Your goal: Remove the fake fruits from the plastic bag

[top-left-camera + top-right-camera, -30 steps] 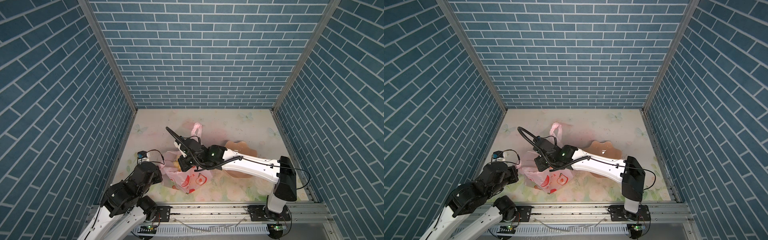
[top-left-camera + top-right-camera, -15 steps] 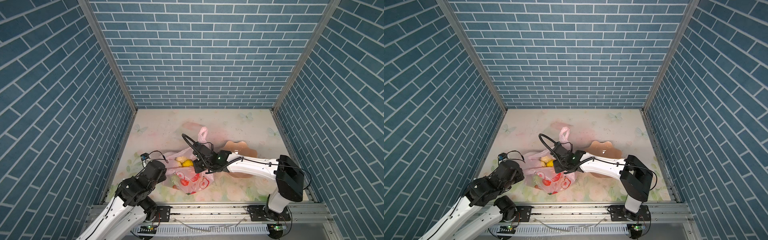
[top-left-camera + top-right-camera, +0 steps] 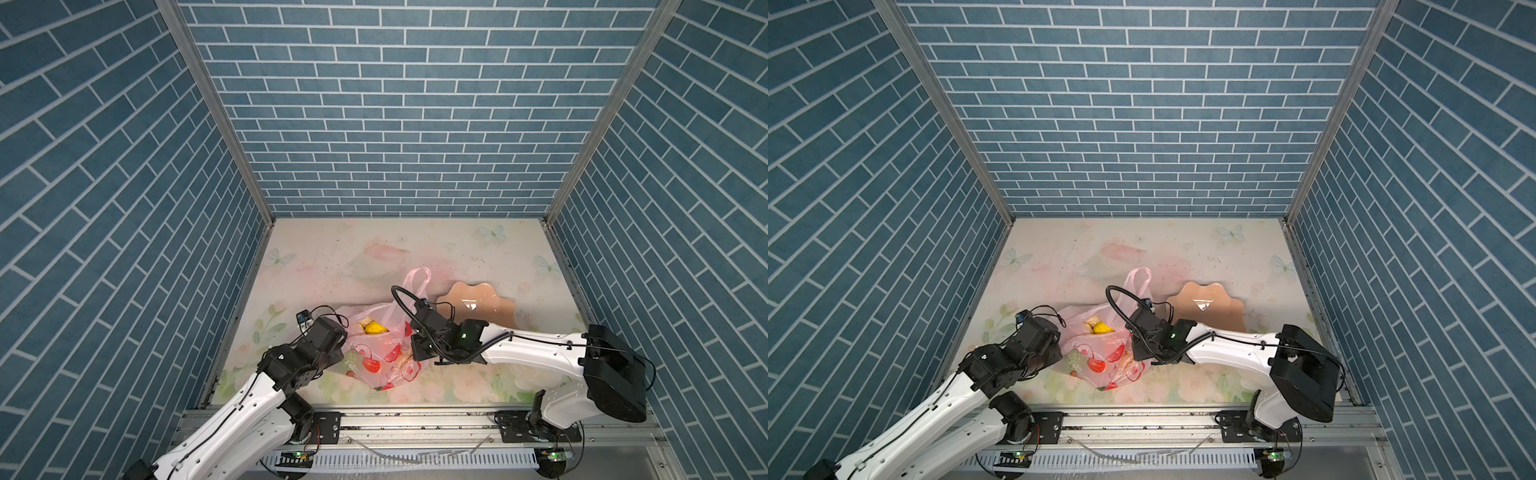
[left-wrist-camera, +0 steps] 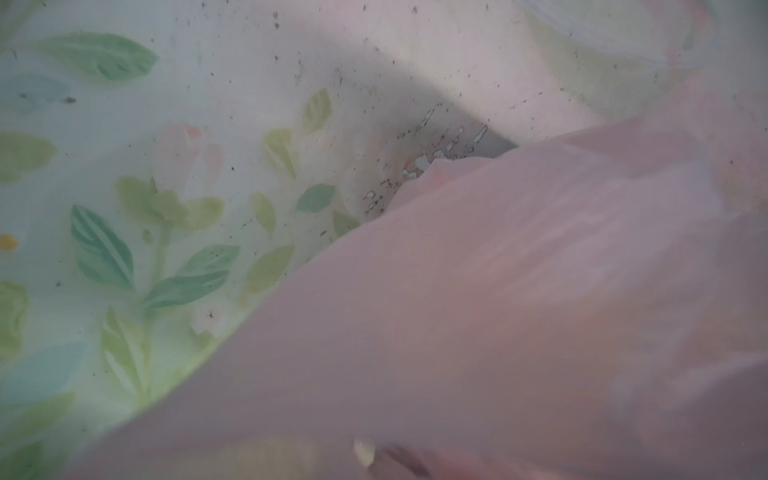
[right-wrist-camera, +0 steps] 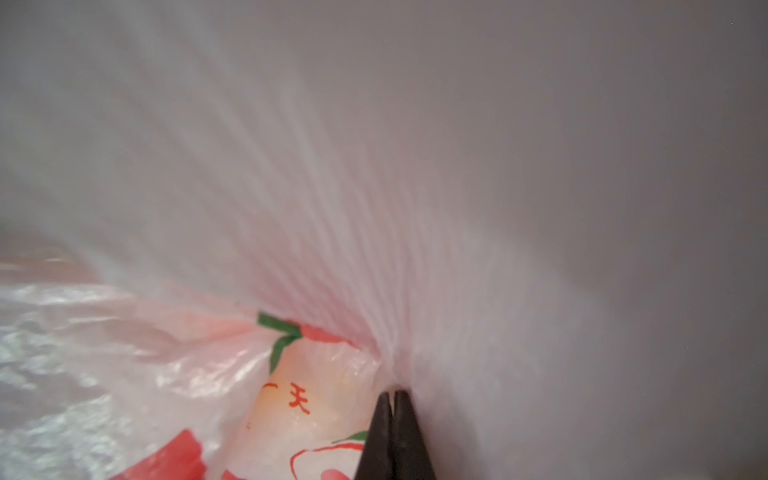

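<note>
I work inside a box of blue brick walls point(image 3: 395, 124) on three sides, over a pale surface point(image 3: 374, 257) printed with flowers, leaves and butterflies and speckled with dark flecks. A metal rail point(image 3: 415, 419) runs along its front edge, and both my arms rise from it.

The plastic bag point(image 3: 382, 353) lies near the front edge, a little left of the middle. Its mouth gapes toward the back, and one loop handle stretches toward the back edge. In both top views the fake fruits point(image 3: 374, 328) show in the mouth: a yellow one, and what looks like a cream one against it. The rest sit behind the pink film and I cannot tell them apart.

My right gripper point(image 5: 392, 395) has its dark fingers point(image 5: 409, 436) pressed together, pinching the bag's right side so that pleats fan out from the tips. My left gripper point(image 3: 344, 338) sits at the bag's left side. The wrist view there has blurred pink film across its lower right, so I cannot tell how its fingers stand.

A peach scalloped bowl point(image 3: 478, 305) rests just beside the bag, toward the right edge, partly behind my right arm.
</note>
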Action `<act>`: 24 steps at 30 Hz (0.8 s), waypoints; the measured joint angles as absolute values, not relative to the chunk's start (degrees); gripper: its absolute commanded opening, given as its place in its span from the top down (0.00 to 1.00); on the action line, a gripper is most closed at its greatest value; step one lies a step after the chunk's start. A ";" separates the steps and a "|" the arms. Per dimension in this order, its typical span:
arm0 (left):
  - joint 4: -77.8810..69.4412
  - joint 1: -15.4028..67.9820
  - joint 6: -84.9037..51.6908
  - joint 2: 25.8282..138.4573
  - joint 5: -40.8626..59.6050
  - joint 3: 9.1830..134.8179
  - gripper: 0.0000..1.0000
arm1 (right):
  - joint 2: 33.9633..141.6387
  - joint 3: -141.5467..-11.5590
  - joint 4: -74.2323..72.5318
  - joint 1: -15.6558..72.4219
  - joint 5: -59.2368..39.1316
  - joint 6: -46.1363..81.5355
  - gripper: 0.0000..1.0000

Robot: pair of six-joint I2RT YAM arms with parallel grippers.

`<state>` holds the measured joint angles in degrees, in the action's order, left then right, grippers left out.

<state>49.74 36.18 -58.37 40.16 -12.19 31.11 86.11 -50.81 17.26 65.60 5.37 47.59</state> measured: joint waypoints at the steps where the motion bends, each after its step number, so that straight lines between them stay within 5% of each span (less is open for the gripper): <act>1: 49.76 36.12 -58.81 40.18 -11.33 30.74 0.70 | 86.35 -50.46 16.75 65.52 5.37 47.77 1.00; 11: 56.29 35.83 -61.91 32.71 -4.80 34.04 0.28 | 85.97 -50.06 13.65 64.18 4.86 47.03 0.99; 24: 73.71 35.75 -56.27 39.03 -4.67 64.79 0.21 | 80.51 -50.65 14.61 61.91 4.16 43.00 0.98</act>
<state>73.71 35.75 -56.27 39.03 -4.67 64.79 80.51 -50.65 14.61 61.91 4.16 43.00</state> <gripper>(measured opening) 0.788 0.044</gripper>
